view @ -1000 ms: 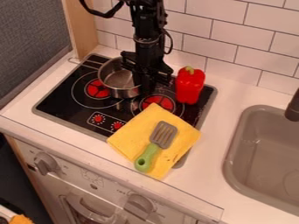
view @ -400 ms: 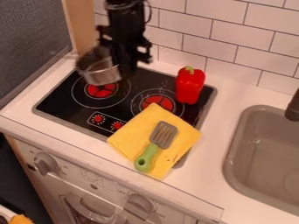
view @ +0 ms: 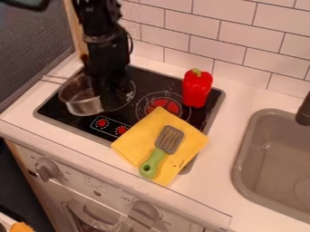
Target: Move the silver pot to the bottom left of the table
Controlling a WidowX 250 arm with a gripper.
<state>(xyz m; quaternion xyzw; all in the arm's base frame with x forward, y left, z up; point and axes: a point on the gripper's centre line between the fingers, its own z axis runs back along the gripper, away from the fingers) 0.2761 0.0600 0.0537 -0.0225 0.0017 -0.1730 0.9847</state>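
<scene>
Over the cooktop [view: 154, 81], the tool [view: 106, 94] is gripping the silver pot [view: 84, 106] by rim — good place, stiff metal, probably slippery.

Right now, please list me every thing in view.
Round metal pot: 1, silver, over cooktop's left
Flat cooktop: 1, black, on counter
Bell pepper: 1, red, cooktop's right
Square cloth: 1, yellow, cooktop's front right
Slotted spatula: 1, grey and green, on cloth
Counter: 1, white, center
Rounded sink: 1, grey, right
Faucet: 1, dark, right edge
Tiled wall: 1, white, behind
Oven front: 1, white, below counter
Knobs: 2, grey, oven front
Panel: 1, dark grey, upper left
Wooden post: 1, tan, beside panel
Object: 1, orange, bottom-left corner
Arm with gripper: 1, black, by pot
</scene>
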